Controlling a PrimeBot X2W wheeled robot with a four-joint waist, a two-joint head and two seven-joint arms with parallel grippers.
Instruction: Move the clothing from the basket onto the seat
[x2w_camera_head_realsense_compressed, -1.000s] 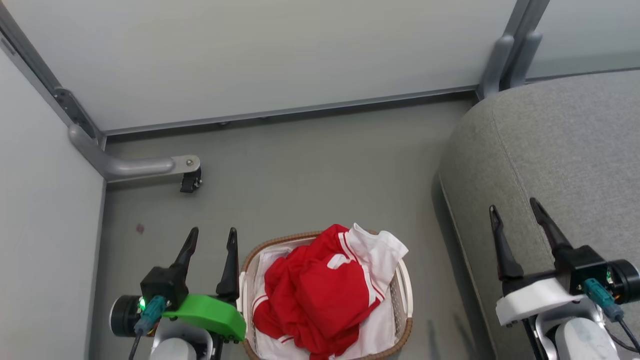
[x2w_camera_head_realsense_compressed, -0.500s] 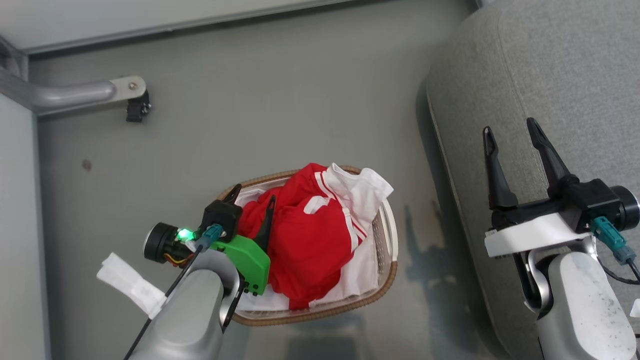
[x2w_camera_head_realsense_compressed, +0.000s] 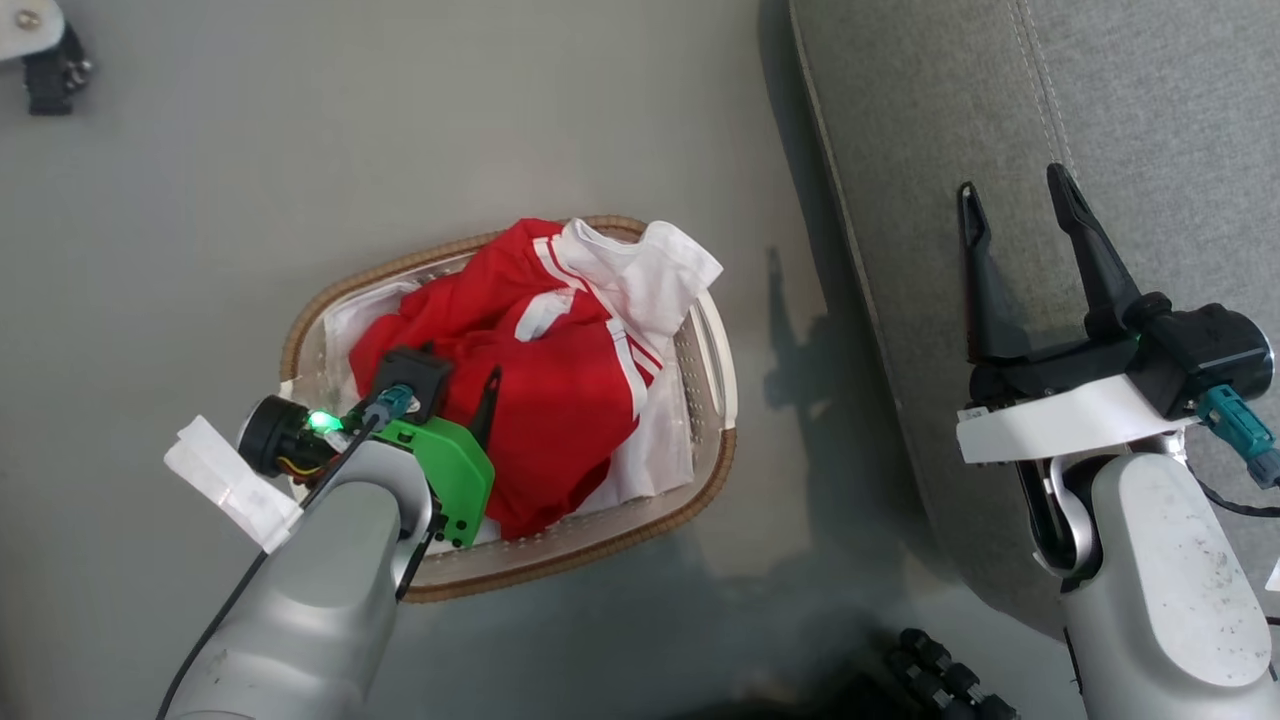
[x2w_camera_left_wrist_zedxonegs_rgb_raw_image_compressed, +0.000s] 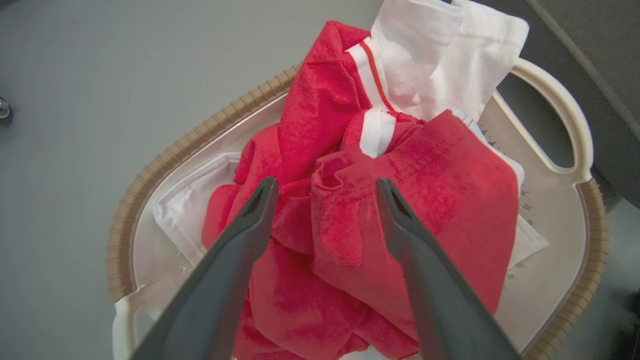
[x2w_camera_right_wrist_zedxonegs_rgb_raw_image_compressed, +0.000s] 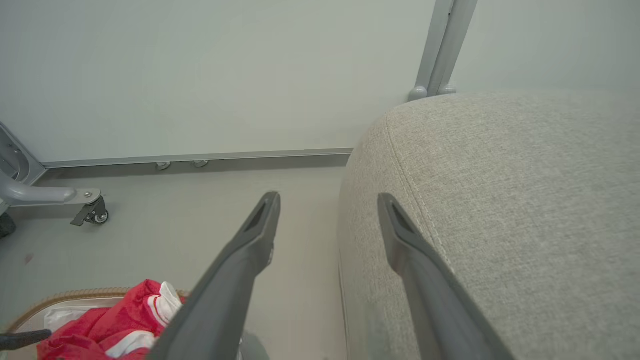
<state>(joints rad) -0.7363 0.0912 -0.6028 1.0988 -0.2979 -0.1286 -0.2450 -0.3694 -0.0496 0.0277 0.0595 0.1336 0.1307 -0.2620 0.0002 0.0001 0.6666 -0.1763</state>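
While both red garments lie heaped in the basket (x2w_camera_head_realsense_compressed: 600, 537), the step in hand is the first pick. The left claw (x2w_camera_left_wrist_zedxonegs_rgb_raw_image_compressed: 326, 184) hangs over the clothing (x2w_camera_head_realsense_compressed: 570, 430) with its two fingers spread wide apart, gripping nothing. In the left wrist view the fingers straddle a raised fold of plain red cloth near the middle of the heap; whether the tips touch the fabric I cannot tell. The striped garment's white sleeve (x2w_camera_head_realsense_compressed: 650, 275) spills over the basket's far right rim, and the white liner (x2w_camera_left_wrist_zedxonegs_rgb_raw_image_compressed: 192, 207) shows at the left under the red. The basket stands on the floor (x2w_camera_head_realsense_compressed: 300, 150), just left of the seat (x2w_camera_head_realsense_compressed: 1150, 100). The right claw (x2w_camera_head_realsense_compressed: 1010, 182) hovers above the seat's left edge, fingers likewise apart and empty.

By my reading, nothing has been moved yet. The next move calls for the left claw to sink onto that fold and close on red cloth alone. It should go deep enough to gather a good bunch but not so deep that it pinches the liner beneath. Then comes a lift that clears the rim and a carry rightward onto the seat. The garments look tangled, so one may drag the other, or the light basket, along.
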